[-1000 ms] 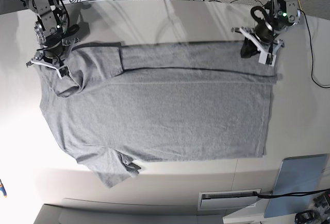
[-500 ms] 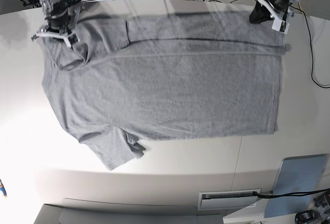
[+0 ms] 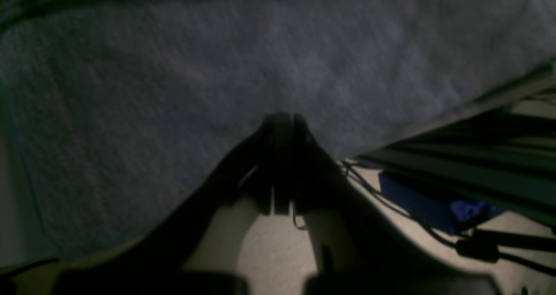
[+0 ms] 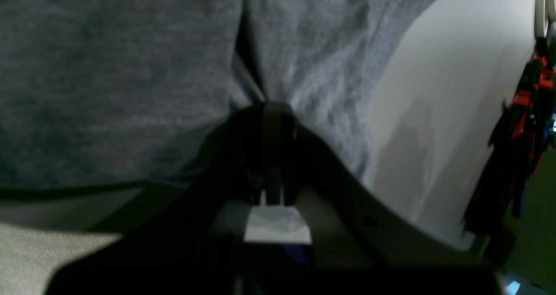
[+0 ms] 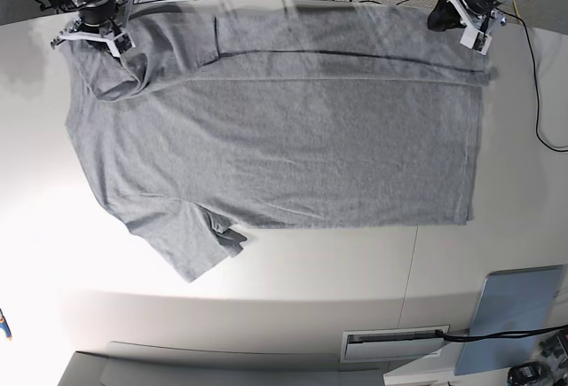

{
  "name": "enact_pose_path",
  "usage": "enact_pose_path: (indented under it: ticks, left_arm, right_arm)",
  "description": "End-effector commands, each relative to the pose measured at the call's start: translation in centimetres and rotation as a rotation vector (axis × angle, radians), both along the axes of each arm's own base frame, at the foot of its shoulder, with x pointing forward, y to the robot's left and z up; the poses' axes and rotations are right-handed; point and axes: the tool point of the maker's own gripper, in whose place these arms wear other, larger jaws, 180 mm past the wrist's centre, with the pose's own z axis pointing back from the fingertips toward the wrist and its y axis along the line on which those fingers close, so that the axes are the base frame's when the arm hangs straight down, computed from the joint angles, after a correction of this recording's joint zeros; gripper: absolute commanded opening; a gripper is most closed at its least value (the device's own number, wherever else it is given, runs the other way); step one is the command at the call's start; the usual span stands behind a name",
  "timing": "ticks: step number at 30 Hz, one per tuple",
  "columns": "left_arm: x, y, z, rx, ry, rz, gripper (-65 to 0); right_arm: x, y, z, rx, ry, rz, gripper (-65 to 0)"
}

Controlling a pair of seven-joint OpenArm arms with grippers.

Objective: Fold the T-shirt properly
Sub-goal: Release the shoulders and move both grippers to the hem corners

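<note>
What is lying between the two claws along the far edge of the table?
In the base view, only the T-shirt spans from right claw to left claw.

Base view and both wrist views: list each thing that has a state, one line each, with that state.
T-shirt: spread flat, plain side up, far edge folded over, near sleeve crumpled.
Left gripper: shut on the T-shirt's far hem corner.
Right gripper: shut on the T-shirt at the far sleeve.
Grey-blue panel: lying flat, untouched.

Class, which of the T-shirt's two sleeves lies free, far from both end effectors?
The sleeve at the near edge; the other is bunched under the right end effector.
</note>
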Motion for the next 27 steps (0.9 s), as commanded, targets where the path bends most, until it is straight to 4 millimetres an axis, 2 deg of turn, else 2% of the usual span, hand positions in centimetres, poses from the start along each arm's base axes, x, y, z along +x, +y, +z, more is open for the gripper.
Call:
enact_pose_path:
  ticks: [1, 5, 8, 11, 14, 18, 19, 21, 22, 23, 25, 27]
  left_arm:
    - [-1.8, 0.7, -0.8, 0.056, 0.079, -0.026, -65.0]
    - [-1.5, 0.8, -0.6, 0.069, 0.069, -0.034, -65.0]
    - [-0.8, 0.5, 0.2, 0.075, 0.039, -0.048, -65.0]
    - [0.6, 0.3, 1.8, 0.093, -0.019, -0.062, -65.0]
    - [2.7, 1.3, 4.0, 0.133, -0.1, -0.019, -65.0]
    - [6.1, 2.2, 7.6, 0.144, -0.26, 0.03, -65.0]
    - [7.0, 2.3, 8.2, 0.141, -0.296, 0.037, -62.0]
    - [8.9, 2.5, 9.0, 0.136, -0.347, 0.059, -43.9]
    - [10.0, 2.6, 9.4, 0.136, -0.37, 0.079, -36.0]
    - [11.1, 2.7, 9.9, 0.133, -0.397, 0.096, -30.7]
    - [13.4, 2.8, 10.6, 0.12, -0.443, 0.128, -28.9]
    - [15.6, 2.7, 11.1, 0.098, -0.478, 0.15, -28.9]
  right_arm:
    - [-0.8, -0.5, 0.0, -0.01, 0.027, -0.01, -65.0]
    - [-0.6, -0.8, 0.3, -0.012, 0.012, -0.01, -65.0]
    - [0.8, -0.2, 1.6, 0.005, -0.042, 0.007, -65.0]
    - [2.7, 0.8, 4.0, 0.028, -0.124, 0.024, -65.0]
    - [5.0, 1.7, 6.9, 0.05, -0.232, 0.051, -65.0]
    - [8.0, 1.2, 10.5, 0.03, -0.364, 0.064, -65.0]
    - [8.9, 0.9, 11.2, 0.015, -0.391, 0.068, -65.0]
    - [10.4, 0.5, 12.5, -0.002, -0.438, 0.068, -63.7]
    - [11.1, 0.4, 13.1, -0.005, -0.46, 0.07, -58.6]
    - [11.7, 0.4, 13.6, -0.008, -0.476, 0.07, -52.3]
    - [12.8, 0.7, 14.2, 0.004, -0.494, 0.082, -38.5]
    - [13.9, 1.0, 14.9, 0.04, -0.52, 0.078, -29.1]
